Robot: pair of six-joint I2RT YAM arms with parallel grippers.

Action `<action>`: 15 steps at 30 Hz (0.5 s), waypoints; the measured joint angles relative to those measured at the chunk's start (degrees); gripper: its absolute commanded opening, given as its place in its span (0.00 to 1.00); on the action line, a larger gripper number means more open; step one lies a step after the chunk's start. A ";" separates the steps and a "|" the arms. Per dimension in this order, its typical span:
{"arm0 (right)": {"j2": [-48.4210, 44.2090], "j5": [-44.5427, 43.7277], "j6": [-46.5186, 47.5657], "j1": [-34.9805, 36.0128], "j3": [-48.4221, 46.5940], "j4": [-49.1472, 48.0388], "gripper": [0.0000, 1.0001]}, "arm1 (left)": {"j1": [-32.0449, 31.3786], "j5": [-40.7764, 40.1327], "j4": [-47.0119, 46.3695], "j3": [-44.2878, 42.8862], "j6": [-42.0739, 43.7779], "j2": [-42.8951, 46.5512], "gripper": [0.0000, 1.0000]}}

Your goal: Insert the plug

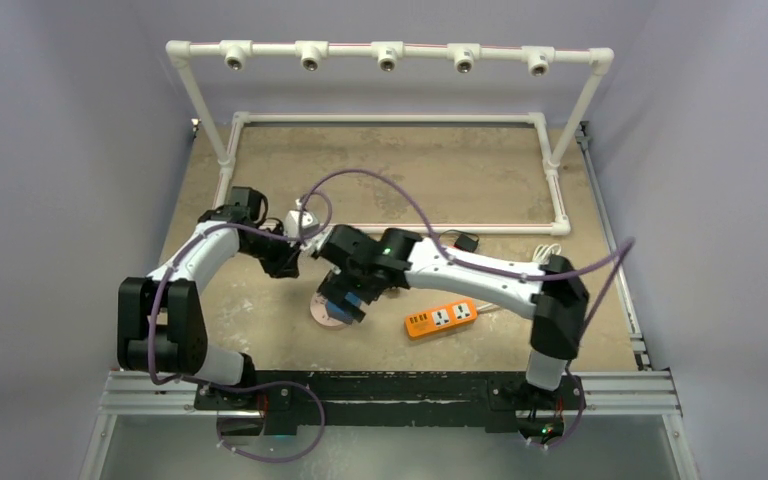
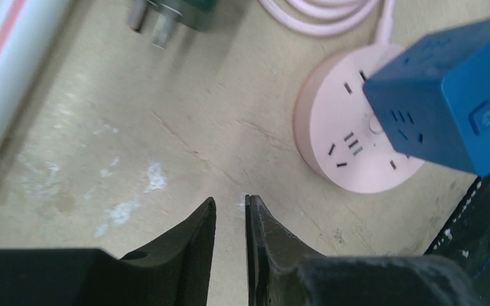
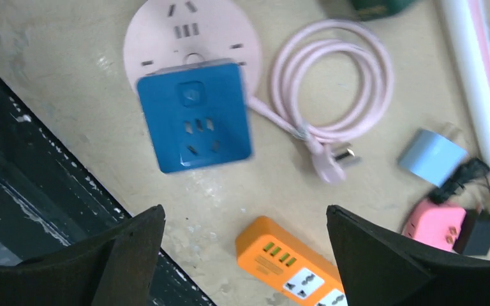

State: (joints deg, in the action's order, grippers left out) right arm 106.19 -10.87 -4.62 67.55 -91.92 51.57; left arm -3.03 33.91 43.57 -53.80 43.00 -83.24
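Tight in the middle, roomy inside the far frame.
The left arm [image 1: 200, 255] and right arm [image 1: 480, 270] meet wrist to wrist mid-table, barring each other's way. Beneath them the blue cube adapter [image 3: 194, 115] covers one side of the round pink power strip [image 3: 166, 32]. Its coiled pink cable [image 3: 338, 83], a light blue charger [image 3: 432, 156], a pink adapter [image 3: 437, 226] and the orange power strip [image 3: 287, 264] crowd the right. Bare tabletop [image 2: 134, 127] lies open between the white pipe frame [image 1: 390, 118] and the pink strip, and inside the frame.

Robotics lab bench [image 1: 410, 170]: white pipe frame [image 1: 390, 50], bare walls [image 1: 50, 150]
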 measured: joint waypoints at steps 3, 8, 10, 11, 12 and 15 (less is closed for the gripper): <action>-7.37 0.13 -2.64 -3.34 3.69 -1.05 0.83 | -1.11 0.13 -0.11 3.52 3.39 0.72 0.17; -17.40 -0.07 -9.51 -13.97 13.18 -4.68 0.72 | -4.92 0.17 -0.59 8.17 7.76 3.50 0.16; -20.59 -0.11 -11.89 -17.88 16.59 -5.97 0.69 | -6.62 0.24 -0.68 9.40 9.44 4.57 0.15; -22.23 -0.11 -13.16 -19.71 18.23 -6.34 0.69 | -7.19 0.26 -0.66 9.77 10.14 4.85 0.14; -23.41 -0.15 -14.16 -20.94 19.30 -6.54 0.69 | -7.89 0.26 -0.68 10.21 10.73 5.09 0.14; -25.68 -0.15 -17.29 -23.93 22.16 -7.76 0.69 | -9.99 0.55 -0.33 11.37 12.55 5.40 0.11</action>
State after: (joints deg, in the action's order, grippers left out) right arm 80.51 -11.03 -21.91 43.62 -69.76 43.81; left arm -13.02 34.46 43.24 -42.44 55.55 -77.84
